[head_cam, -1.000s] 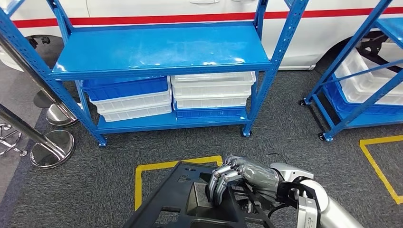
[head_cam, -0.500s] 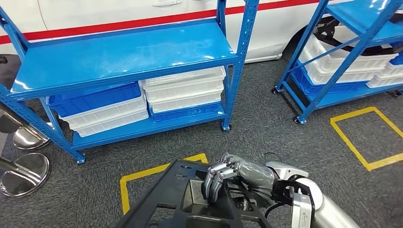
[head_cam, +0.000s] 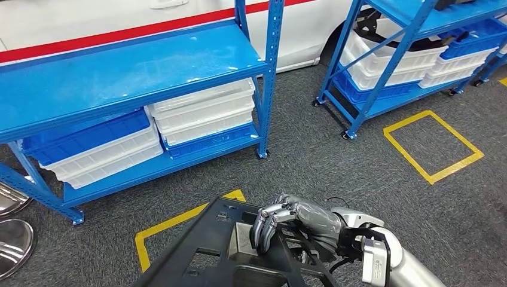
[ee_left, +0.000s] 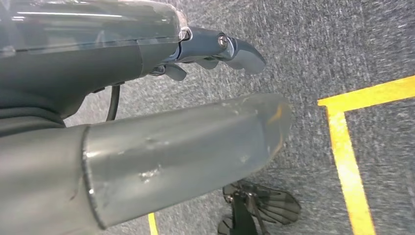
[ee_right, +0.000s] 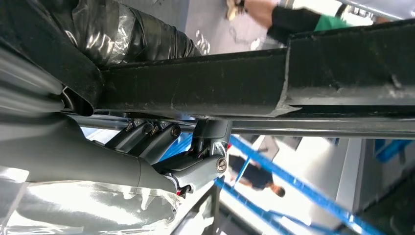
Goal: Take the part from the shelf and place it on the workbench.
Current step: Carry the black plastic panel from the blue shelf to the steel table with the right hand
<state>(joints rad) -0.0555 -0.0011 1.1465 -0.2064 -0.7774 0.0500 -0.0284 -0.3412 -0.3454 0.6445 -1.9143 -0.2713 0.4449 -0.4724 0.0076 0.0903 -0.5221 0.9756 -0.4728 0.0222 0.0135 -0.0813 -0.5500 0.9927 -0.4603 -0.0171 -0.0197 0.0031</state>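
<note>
A large black frame-like part [head_cam: 203, 251] sits low in the head view, over the grey carpet. My right hand [head_cam: 293, 224] grips it, fingers curled over one of its inner bars. The right wrist view shows the same black part [ee_right: 220, 83] close up, with my dark fingers [ee_right: 147, 137] wrapped around a thin bar of it. My left hand [ee_left: 98, 63] hangs over the carpet in the left wrist view, holding nothing, its thumb [ee_left: 186, 147] apart from the extended fingers.
A blue shelf [head_cam: 119, 72] stands ahead, its upper level bare, with white and blue bins [head_cam: 203, 113] below. A second blue rack [head_cam: 406, 66] stands at the right. Behind is a white vehicle [head_cam: 89, 18]. Yellow floor squares [head_cam: 430, 146] and chrome post bases [head_cam: 15, 239] lie nearby.
The whole view has swung to the right: the shelf slid left in the picture and the second rack came further in. My right hand keeps its grip on the black part.
</note>
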